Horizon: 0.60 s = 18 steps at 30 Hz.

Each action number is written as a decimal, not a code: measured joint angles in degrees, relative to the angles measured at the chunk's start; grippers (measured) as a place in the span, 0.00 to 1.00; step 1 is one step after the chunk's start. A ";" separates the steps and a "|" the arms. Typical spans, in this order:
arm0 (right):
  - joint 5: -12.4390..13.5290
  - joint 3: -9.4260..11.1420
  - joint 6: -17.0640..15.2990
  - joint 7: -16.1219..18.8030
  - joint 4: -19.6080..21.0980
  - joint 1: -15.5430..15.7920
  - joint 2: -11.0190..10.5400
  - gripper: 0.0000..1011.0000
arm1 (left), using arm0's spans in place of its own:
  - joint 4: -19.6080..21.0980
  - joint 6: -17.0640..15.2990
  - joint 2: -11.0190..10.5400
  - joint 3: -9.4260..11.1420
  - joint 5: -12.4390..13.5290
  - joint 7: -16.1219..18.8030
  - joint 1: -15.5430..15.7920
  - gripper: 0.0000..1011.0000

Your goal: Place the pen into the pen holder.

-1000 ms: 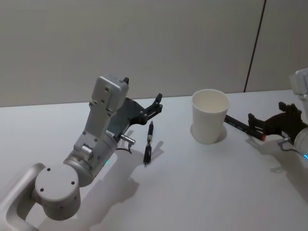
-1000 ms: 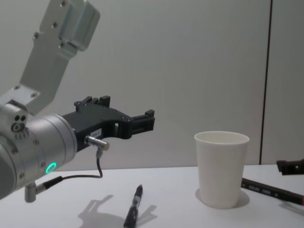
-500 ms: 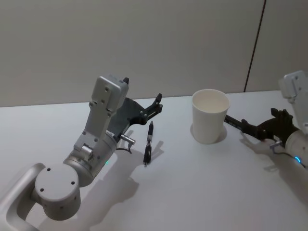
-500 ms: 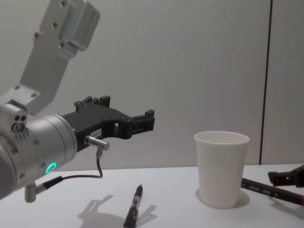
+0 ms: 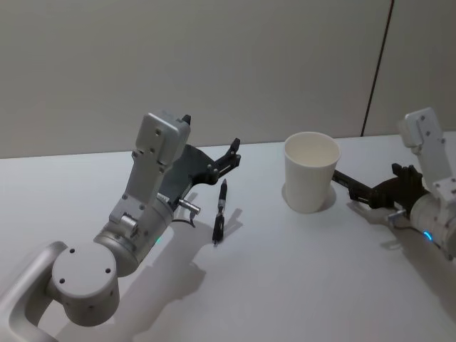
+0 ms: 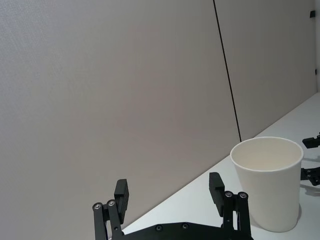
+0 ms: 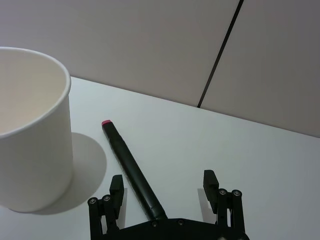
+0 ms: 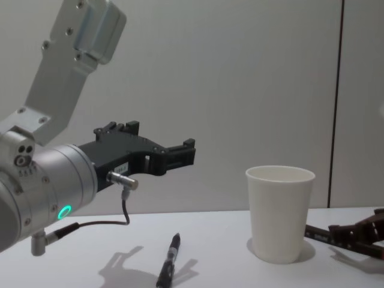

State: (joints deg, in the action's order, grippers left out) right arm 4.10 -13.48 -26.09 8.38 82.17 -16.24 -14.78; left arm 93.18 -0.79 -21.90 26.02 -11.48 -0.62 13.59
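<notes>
The red-tipped pen [image 7: 131,167], a slim black stick, is laid flat on the white surface [image 5: 285,271], just to the right of the paper cup [image 5: 311,171], which is plain, white and tapered with a rolled rim and is stood upright. The red end is shown by the right wrist view, where the right hand [image 7: 163,181] is seen with fingers apart, straddling the pen's end away from the cup. A second pen [image 5: 220,211], black, is seen lying left of the cup, below the raised left hand [image 5: 233,153], whose fingers are spread wide. Since a second ago the right hand has been brought closer to the cup; the left hand is unchanged
</notes>
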 joint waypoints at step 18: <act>-0.39 -0.88 0.74 -0.51 -3.80 -1.42 1.80 0.99 | 0.00 0.00 0.00 0.00 0.00 0.00 0.00 0.99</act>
State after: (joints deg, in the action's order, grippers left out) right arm 3.72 -14.36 -25.35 7.86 78.37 -17.66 -12.99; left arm 93.18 -0.79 -21.89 26.03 -11.48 -0.63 13.59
